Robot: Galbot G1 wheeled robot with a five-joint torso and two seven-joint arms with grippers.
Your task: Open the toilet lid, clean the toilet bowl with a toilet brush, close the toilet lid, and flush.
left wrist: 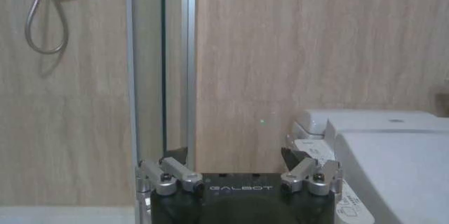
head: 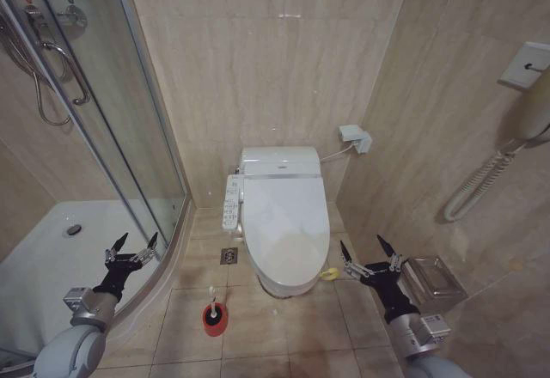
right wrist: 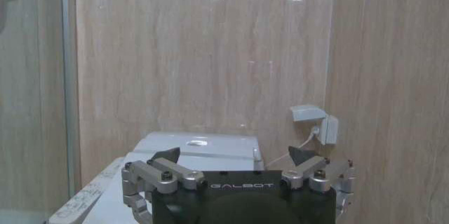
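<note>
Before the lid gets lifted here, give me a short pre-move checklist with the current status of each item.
1. Toilet lid down, ready to be lifted: ok.
2. Yellow-green loop at the lid's front edge showing and unobstructed: ok.
3. Right claw open and holding nothing, beside the loop: ok.
4. Left claw open and holding nothing, over by the shower door: ok.
5. Toilet brush standing in its red holder on the floor left of the toilet bowl: ok.
6. Anything lying on the lid: nothing seen, ok.
</note>
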